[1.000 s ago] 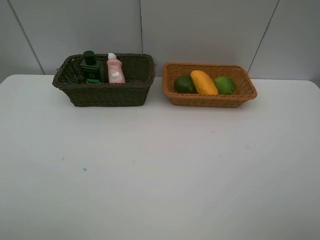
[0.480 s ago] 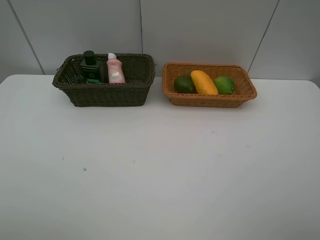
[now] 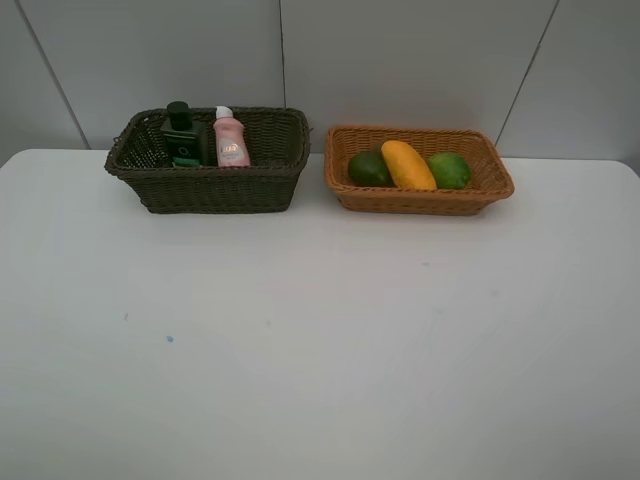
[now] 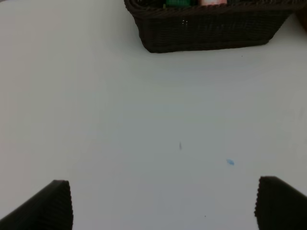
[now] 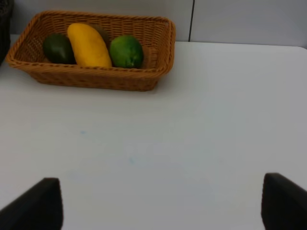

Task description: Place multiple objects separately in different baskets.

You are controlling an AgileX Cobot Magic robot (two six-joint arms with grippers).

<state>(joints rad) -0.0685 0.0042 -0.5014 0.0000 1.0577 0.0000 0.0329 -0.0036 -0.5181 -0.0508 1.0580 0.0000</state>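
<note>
The white table point(image 3: 320, 340) was wide and bare over most of its surface. Only a few tiny blue specks point(image 3: 169, 339) marked it on the left part. Its far edge ran along the grey wall panels point(image 3: 400, 60), and both baskets stood close to that edge, leaving the whole near and middle area free. Neither arm appeared in the high view.

The left gripper point(image 4: 163, 203) hung above the bare table with its two dark fingers point(image 4: 45, 208) spread wide apart and nothing between them. The right gripper point(image 5: 160, 203) was the same: fingers point(image 5: 283, 201) far apart, holding nothing, over empty table well before the orange-tan basket.

The dark brown-green basket point(image 3: 205, 188) stood at the back left. Inside it, toward its left half, the dark green pump bottle point(image 3: 181, 135) stood upright, and the pink white-capped bottle point(image 3: 230, 139) stood upright just beside it. Something small and green point(image 3: 186, 161) lay at the foot of the pump bottle; I could not tell what it was.

The orange-tan basket point(image 3: 420, 198) stood just beside the dark one, with a narrow gap between them. It held three fruits in a row, touching: the dark green avocado point(image 3: 368, 169), the yellow mango point(image 3: 408, 165) in the middle, and the bright green round fruit point(image 3: 449, 170). In the right wrist view a brownish shape point(image 5: 101, 32) showed behind the mango, too hidden to name.
</note>
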